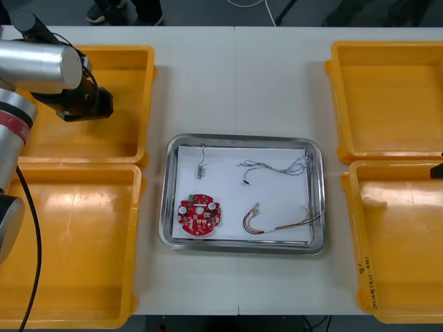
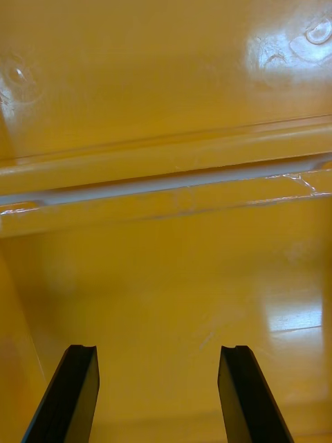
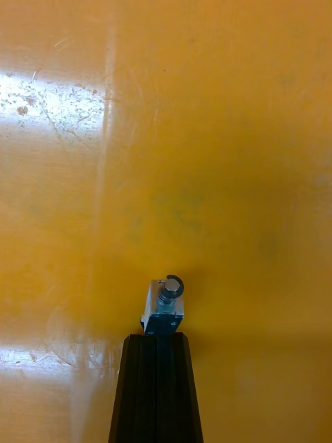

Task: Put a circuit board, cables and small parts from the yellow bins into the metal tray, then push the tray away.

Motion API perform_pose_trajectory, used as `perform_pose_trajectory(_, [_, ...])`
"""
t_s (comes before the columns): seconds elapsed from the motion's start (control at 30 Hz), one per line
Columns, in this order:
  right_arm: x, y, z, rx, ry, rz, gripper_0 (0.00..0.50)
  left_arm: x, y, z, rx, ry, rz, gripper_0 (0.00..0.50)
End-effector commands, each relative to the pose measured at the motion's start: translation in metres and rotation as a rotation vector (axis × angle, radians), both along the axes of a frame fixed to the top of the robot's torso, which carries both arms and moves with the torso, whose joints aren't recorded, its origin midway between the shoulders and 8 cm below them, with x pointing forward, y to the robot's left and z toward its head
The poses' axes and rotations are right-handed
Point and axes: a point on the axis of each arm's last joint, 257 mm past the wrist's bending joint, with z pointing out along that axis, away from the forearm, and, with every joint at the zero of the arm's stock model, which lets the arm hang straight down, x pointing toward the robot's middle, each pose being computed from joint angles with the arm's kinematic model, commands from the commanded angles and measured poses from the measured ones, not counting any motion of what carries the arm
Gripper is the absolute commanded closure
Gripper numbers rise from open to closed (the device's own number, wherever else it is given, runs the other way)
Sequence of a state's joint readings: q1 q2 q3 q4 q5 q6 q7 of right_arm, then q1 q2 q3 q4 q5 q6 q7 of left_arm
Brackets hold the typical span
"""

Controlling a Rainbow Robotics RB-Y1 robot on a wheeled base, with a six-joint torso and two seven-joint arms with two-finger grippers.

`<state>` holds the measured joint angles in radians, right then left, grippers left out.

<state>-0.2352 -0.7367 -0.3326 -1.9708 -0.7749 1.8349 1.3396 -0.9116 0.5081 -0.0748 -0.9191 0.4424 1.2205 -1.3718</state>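
The left pincer (image 3: 158,337) is clenched on a small metal part (image 3: 164,306), blocky with a round stud, over a yellow bin's (image 3: 221,138) glossy, scuffed floor, open all round. The right pincer (image 2: 158,351) stands released over another bin (image 2: 173,277), its rim just ahead.

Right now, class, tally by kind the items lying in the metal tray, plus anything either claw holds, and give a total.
Circuit board: 1
Cables: 2 (blue and white cable, red and yellow cable)
Small metal part with a thin wire, in the tray: 1
Small metal part, gripped by the left claw: 1
Right claw, open: 0
Total: 5
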Motion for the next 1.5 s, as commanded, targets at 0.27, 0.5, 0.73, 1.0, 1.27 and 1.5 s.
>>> perform_pose_trajectory(0.27, [0.0,-0.006,0.008,0.015,-0.019,-0.04,0.0,-0.008,-0.012,0.036,-0.019,0.018,-0.004,0.5])
perform_pose_trajectory(0.5, [0.0,-0.006,0.008,0.015,-0.019,-0.04,0.0,-0.008,-0.008,0.041,-0.022,0.015,0.002,0.089])
perform_pose_trajectory(0.73, [0.0,-0.006,0.008,0.019,-0.019,-0.047,0.0,-0.006,-0.008,0.048,-0.027,0.001,0.0,0.0])
perform_pose_trajectory(1.0, [0.0,-0.006,0.009,0.021,-0.02,-0.052,0.0,0.005,-0.015,0.066,-0.032,-0.043,-0.004,0.0])
perform_pose_trajectory(1.27, [-0.001,-0.006,0.008,0.021,-0.018,-0.052,0.0,0.021,-0.025,0.078,-0.047,-0.118,-0.012,0.0])
perform_pose_trajectory(1.5, [0.0,-0.006,0.008,0.022,-0.019,-0.053,0.0,0.029,-0.028,0.061,-0.068,-0.129,-0.006,0.0])
